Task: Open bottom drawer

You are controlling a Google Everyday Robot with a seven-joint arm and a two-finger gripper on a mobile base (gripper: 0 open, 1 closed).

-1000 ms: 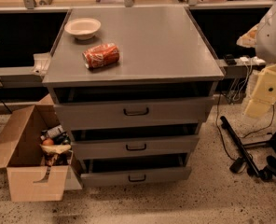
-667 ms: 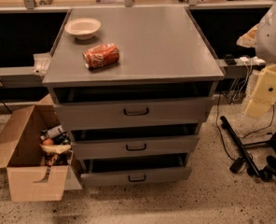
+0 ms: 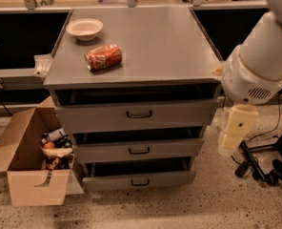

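Jaws of the gripper (image 3: 237, 128) are parted wide; it hangs beside the right edge of the cabinet (image 3: 150, 51), touching no drawer. The bottom drawer (image 3: 107, 181) (slimmest grey front, small dark loop handle (image 3: 140, 182) at centre) sits lowest, a dark gap above it, down-left of the gripper and well apart.

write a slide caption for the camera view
Claw hangs right of the cabinet, clear of the bottom drawer; can and bowl on top.
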